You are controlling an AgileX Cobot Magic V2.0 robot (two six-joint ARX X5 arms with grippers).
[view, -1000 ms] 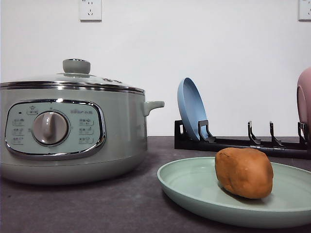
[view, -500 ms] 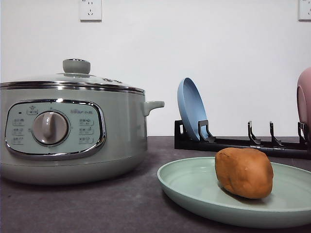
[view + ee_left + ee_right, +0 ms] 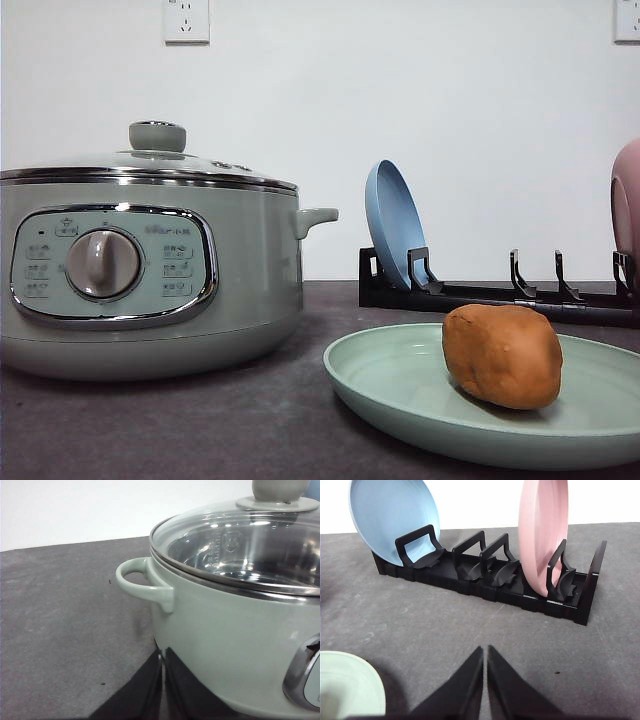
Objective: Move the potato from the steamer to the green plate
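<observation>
The orange-brown potato (image 3: pixel 502 356) lies on the pale green plate (image 3: pixel 400 395) at the front right of the table. The sage-green steamer (image 3: pixel 150 270) stands at the left with its glass lid (image 3: pixel 250 545) on and its knob facing front. My left gripper (image 3: pixel 163 680) is shut, its black fingers together beside the steamer's wall, below the side handle (image 3: pixel 142 582), holding nothing. My right gripper (image 3: pixel 485 675) is shut and empty over bare table, with the green plate's rim (image 3: pixel 350 687) just beside it.
A black dish rack (image 3: pixel 490 575) stands at the back right, holding an upright blue plate (image 3: pixel 392 515) and a pink plate (image 3: pixel 542 527). Dark grey tabletop (image 3: pixel 65 630) stretches away beside the steamer.
</observation>
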